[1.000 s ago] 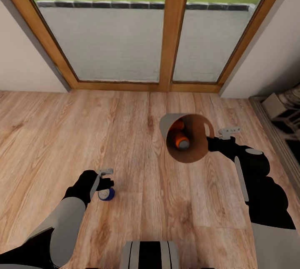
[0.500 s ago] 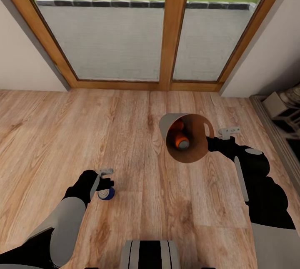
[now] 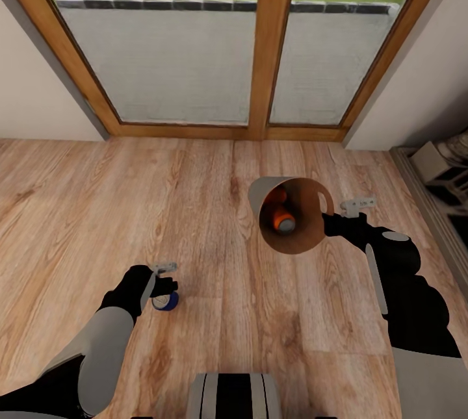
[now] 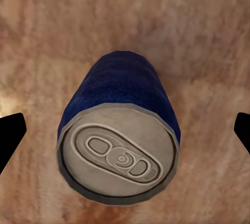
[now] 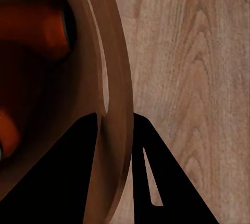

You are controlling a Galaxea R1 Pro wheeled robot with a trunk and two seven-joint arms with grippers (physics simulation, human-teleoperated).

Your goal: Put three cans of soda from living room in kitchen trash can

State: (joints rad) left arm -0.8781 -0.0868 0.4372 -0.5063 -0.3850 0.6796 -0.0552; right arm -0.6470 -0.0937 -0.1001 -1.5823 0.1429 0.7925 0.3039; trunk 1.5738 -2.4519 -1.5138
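Observation:
The dark blue can of soda [image 3: 166, 303] stands upright on the wooden floor, its silvery top [image 4: 119, 153] facing up. My left gripper [image 3: 164, 288] hangs just above it, open, with its fingertips [image 4: 10, 133] wide apart on either side of the can. My right gripper [image 3: 329, 217] is shut on the rim of the tash can [image 3: 305, 240], which is held off the floor and tilted with its mouth toward me. Two orange cans [image 3: 283, 219] lie inside it against the coppery inner wall [image 5: 117, 67]. Both orange cans show in the right wrist view.
Wood-framed glass doors [image 3: 266, 49] stand ahead, with pale walls [image 3: 32, 107] on both sides. Grey blocks [image 3: 442, 172] and a raised edge lie along the right. Bare wooden floor [image 3: 97, 211] spreads between the two arms. My base [image 3: 234, 396] shows at the bottom.

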